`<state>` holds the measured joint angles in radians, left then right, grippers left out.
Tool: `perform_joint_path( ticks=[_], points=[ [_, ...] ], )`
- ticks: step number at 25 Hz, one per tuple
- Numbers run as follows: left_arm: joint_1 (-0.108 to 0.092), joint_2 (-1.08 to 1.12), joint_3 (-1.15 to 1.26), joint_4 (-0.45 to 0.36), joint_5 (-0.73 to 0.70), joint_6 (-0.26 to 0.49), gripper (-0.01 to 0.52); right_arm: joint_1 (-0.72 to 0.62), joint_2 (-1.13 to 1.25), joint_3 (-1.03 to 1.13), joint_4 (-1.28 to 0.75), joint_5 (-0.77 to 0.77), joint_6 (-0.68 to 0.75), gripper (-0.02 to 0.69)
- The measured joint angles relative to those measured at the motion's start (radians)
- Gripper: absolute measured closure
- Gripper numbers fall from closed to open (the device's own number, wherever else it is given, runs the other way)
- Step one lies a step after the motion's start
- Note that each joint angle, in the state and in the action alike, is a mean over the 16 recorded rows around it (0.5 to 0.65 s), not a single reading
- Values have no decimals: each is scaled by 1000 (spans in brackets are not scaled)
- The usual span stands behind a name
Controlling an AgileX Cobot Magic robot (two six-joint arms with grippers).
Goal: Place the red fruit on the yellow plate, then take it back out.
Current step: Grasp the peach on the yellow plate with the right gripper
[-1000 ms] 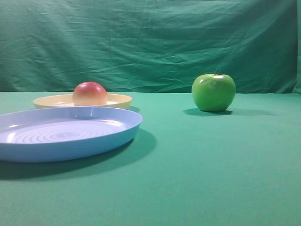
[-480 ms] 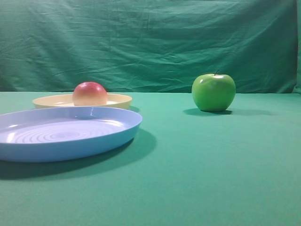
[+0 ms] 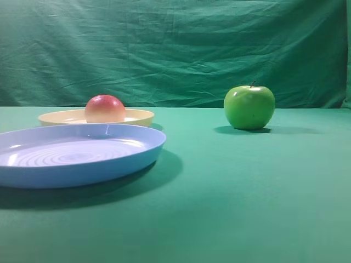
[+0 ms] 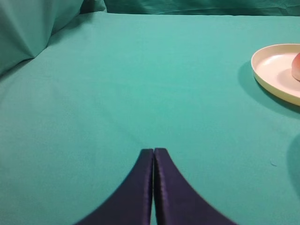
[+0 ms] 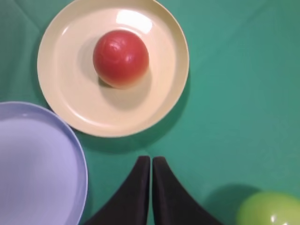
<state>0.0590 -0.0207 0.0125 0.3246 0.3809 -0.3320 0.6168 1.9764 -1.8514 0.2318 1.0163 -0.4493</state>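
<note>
Red fruit: the red fruit (image 5: 121,58) sits inside the yellow plate (image 5: 161,101), a little off the plate's middle, resting free with nothing gripping it.
Progress: judging by how things lie, the first half looks done, since the fruit is on the plate; the second half, taking it back out, is not yet done.
Left tool: the left tool (image 4: 153,151) has its jaws pressed together with nothing between them, low over bare green cloth, well apart from the plate seen at the right edge of its view.
Blue plate: the blue plate (image 3: 142,153) lies just beside the yellow plate on the near side; in the right wrist view their rims come close, and whether they touch I cannot tell.
Right tool: the right tool (image 5: 151,159) is closed and empty, above the desk (image 3: 247,208) just outside the yellow plate's rim, apart from the fruit.
Green apple: the green apple (image 3: 249,107) stands well apart to the right, clear of any path to the fruit.
Open room: wide bare cloth lies right of the yellow plate, up to the apple, which looks like the easiest place to set the fruit down.
Edges: the low plate rim must be cleared on the lift, and the blue plate crowds one side.
</note>
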Motion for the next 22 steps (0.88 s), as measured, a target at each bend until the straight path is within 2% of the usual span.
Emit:
perform_joint_path(
  ticks=[4, 7, 17, 22],
  points=[
    [0, 0, 0, 0, 0, 0, 514, 46, 131, -133, 9, -13, -22, 637],
    [0, 0, 0, 0, 0, 0, 514, 73, 208, -201, 21, -43, -41, 581],
    [0, 0, 0, 0, 0, 0, 514, 122, 352, -273, 47, -215, -80, 201],
    [0, 0, 0, 0, 0, 1, 514, 123, 399, -273, 48, -291, -82, 57]
  ],
)
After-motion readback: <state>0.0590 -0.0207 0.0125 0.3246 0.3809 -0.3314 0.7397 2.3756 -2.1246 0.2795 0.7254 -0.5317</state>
